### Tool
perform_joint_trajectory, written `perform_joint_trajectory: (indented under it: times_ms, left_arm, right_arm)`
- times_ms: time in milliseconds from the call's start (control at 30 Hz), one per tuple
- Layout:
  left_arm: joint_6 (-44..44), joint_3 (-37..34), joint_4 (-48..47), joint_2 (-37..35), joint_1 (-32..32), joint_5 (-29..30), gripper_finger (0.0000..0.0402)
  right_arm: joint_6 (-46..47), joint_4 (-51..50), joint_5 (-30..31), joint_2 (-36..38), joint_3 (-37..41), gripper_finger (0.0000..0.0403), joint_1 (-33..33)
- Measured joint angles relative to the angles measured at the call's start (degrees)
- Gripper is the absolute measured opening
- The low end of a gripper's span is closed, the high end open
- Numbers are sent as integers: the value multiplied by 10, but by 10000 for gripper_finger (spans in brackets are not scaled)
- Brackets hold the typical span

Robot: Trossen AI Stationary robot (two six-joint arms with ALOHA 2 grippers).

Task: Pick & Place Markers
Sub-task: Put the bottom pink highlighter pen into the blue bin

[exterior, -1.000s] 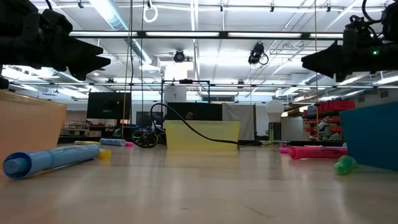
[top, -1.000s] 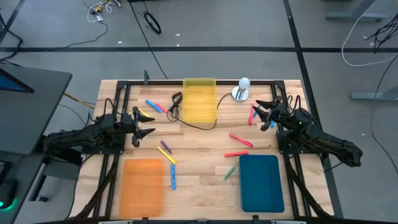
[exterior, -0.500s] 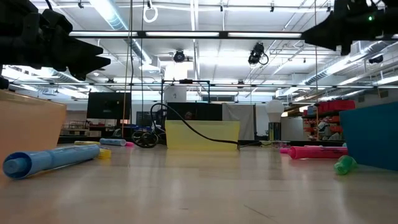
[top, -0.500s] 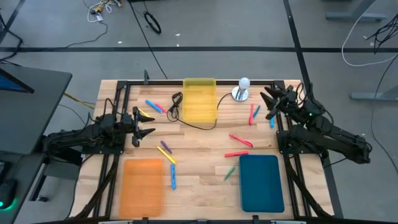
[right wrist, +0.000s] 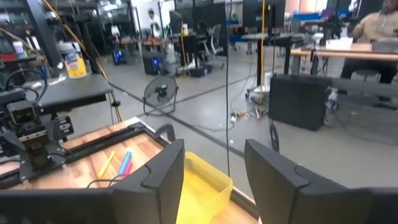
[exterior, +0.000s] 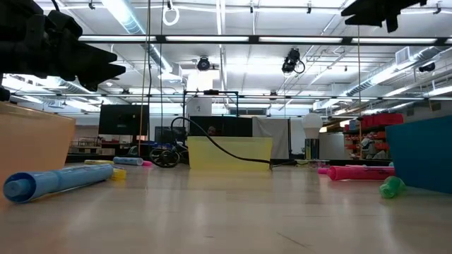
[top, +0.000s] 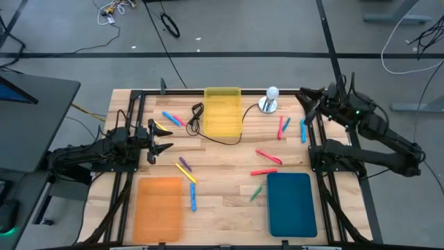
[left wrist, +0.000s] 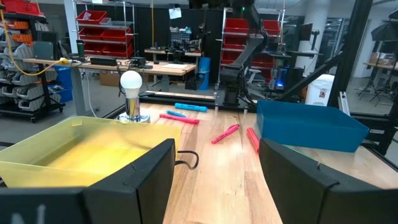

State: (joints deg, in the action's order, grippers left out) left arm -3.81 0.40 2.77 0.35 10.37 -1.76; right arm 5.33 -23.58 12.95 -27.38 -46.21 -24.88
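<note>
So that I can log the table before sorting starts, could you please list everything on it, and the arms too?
Table: one, pale wood.
Trays: three; yellow far centre, orange near left, teal near right.
Blue markers: four; far left, by the orange tray, two far right.
Pink-red markers: four; far left, far right, two right of centre.
Yellow markers: two; by the left gripper, centre left.
Purple marker: one, centre left.
Green marker: one, by the teal tray.
Cable: one, black, beside the yellow tray.
Bulb on a metal base: one, white, far edge.
Left gripper: open, empty, left side.
Right gripper: open, empty, raised over the far right corner.
</note>
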Motion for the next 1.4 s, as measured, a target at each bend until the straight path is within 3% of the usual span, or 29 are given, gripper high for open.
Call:
perform_joint_trajectory:
  times_ms: [767,1100,1400]
  left_arm:
    - [0,0,0,0,0,0,238]
    - [0,0,0,0,0,0,238]
    - [0,0,0,0,0,0,238]
  right_arm:
    - [4,-269,-4,-147,-350,169,0]
    - [16,-311,-9,-158,-369,169,0]
    - [71,-415,-88,-210,-369,169,0]
